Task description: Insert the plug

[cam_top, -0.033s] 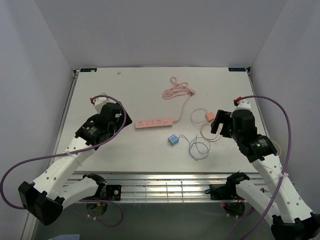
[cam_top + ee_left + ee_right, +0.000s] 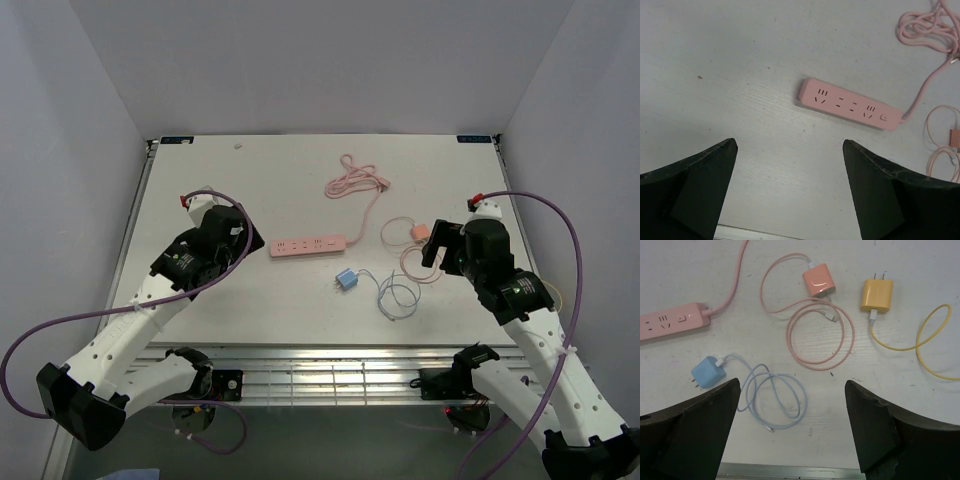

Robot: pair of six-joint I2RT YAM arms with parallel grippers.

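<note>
The white table (image 2: 200, 180) carries everything. The left arm (image 2: 130, 330) reaches in from the near left and the right arm (image 2: 530, 320) from the near right. The left tool (image 2: 790, 147) hangs released above the table, jaws wide apart and holding nothing, with the strip lying ahead of it. The right tool (image 2: 792, 385) is likewise released, jaws spread and empty, above the cables on the right half of the table.

The pink strip (image 2: 307, 245) lies flat near the middle of the table with its sockets up and none occupied. Its cord (image 2: 372, 212) runs from its right end to a loose bundle farther back. A pink cable (image 2: 852, 337) lies in loops right of the strip. A pale blue cable (image 2: 775, 375) is looped nearer the front edge, and a yellow cable (image 2: 900, 347) curves at the far right.

All three plugs lie on the table, apart from the strip. The blue plug (image 2: 708, 373) sits near and in front of the strip's right end, prongs pointing away from its cable. The pink plug (image 2: 818, 280) lies to the right of the strip. The yellow plug (image 2: 877, 294) is just beside the pink one, prongs showing
</note>
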